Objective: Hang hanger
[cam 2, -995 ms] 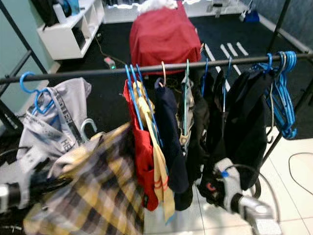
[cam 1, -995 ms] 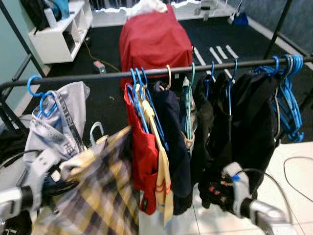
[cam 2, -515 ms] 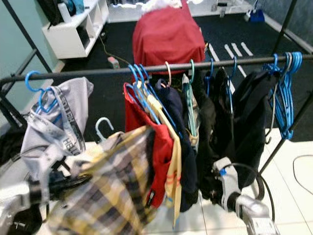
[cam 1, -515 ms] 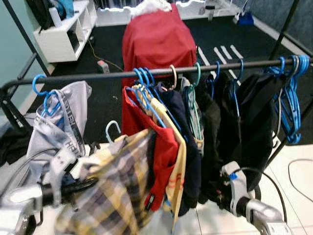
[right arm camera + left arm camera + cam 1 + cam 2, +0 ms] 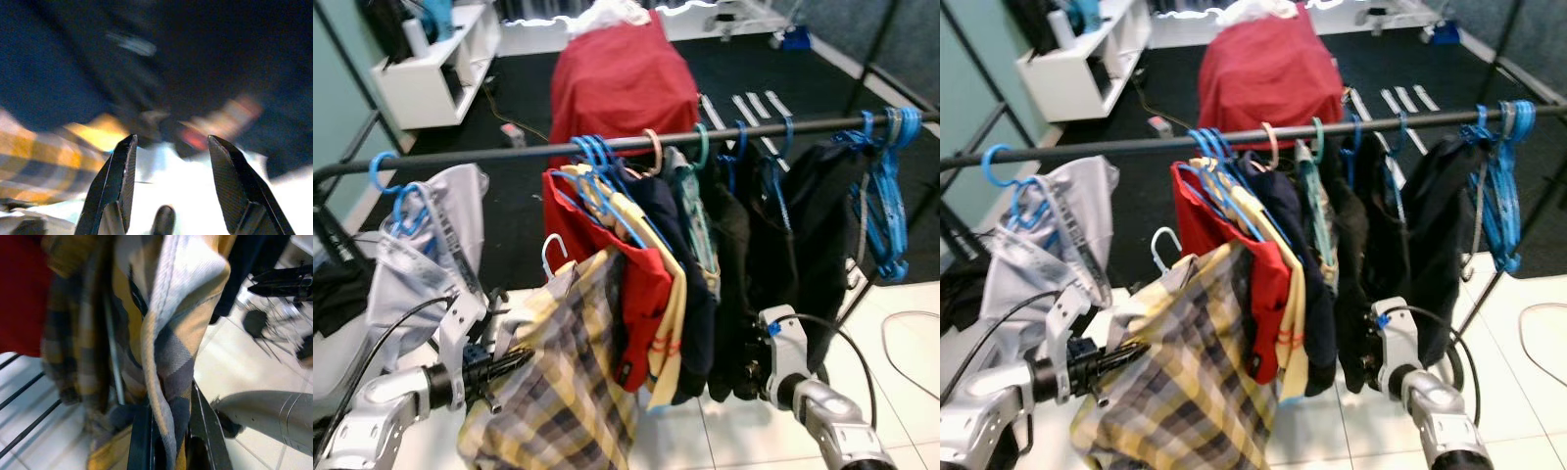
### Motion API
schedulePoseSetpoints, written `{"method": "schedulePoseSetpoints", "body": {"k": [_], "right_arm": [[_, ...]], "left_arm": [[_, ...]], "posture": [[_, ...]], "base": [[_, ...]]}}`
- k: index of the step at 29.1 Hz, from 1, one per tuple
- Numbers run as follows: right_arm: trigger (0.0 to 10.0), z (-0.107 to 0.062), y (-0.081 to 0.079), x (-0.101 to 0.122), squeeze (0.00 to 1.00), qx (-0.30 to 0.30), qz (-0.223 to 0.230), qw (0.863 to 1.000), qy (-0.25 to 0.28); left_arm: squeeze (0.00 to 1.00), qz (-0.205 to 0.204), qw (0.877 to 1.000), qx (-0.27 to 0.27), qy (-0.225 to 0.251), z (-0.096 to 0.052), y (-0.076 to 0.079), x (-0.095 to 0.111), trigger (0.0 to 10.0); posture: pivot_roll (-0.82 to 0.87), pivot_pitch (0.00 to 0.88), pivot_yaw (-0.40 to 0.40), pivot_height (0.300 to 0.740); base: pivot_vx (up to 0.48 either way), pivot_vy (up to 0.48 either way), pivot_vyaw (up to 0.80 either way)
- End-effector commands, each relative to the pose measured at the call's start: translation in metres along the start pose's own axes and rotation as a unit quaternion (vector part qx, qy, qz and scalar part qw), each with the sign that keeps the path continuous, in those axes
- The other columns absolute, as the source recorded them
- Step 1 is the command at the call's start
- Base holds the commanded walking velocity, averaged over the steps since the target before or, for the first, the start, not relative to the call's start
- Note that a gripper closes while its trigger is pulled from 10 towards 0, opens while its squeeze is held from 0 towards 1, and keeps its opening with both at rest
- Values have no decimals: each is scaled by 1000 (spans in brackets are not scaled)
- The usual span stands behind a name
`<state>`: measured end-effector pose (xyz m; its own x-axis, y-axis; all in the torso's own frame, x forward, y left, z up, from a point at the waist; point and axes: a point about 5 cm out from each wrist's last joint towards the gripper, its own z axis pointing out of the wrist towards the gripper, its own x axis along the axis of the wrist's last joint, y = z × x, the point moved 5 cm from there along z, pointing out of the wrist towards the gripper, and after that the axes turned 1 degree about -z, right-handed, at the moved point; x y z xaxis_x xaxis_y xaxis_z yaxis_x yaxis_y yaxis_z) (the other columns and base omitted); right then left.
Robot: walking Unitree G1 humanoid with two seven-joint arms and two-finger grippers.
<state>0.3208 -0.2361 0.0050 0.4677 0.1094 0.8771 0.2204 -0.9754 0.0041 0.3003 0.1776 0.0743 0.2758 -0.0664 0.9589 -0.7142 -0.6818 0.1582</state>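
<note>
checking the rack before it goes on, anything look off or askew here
Yes. The red garment and the blue hangers beside it are splayed sideways off the rail, not hanging straight. The plaid shirt, on a white hanger, isn't on the rail; the left gripper holds it below.

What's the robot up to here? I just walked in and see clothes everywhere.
It is hanging up laundry. The left gripper is shut on a yellow plaid shirt that sits on a white hanger, holding it below the black rail; the hook is not yet over the rail. The right gripper is open, low beside the dark clothes already hanging. A red garment and blue hangers also hang on the rail.
</note>
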Motion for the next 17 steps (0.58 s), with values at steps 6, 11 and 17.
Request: {"method": "schedulePoseSetpoints", "body": {"k": [6,11,17], "right_arm": [[10000,-2,-8,6,0,22,9,1000,18],[10000,-2,-9,13,0,37,5,999,32],[10000,0,-10,4,0,33,0,999,18]], "left_arm": [[0,49,998,8,37,16,-1,25,10000],[0,66,996,39,35,15,-12,30,10000],[0,81,993,88,13,16,-27,23,10000]], "posture": [[-123,128,59,740],[-123,129,59,740],[-124,129,61,740]], "base": [[0,0,-775],[0,0,-775],[0,0,-775]]}}
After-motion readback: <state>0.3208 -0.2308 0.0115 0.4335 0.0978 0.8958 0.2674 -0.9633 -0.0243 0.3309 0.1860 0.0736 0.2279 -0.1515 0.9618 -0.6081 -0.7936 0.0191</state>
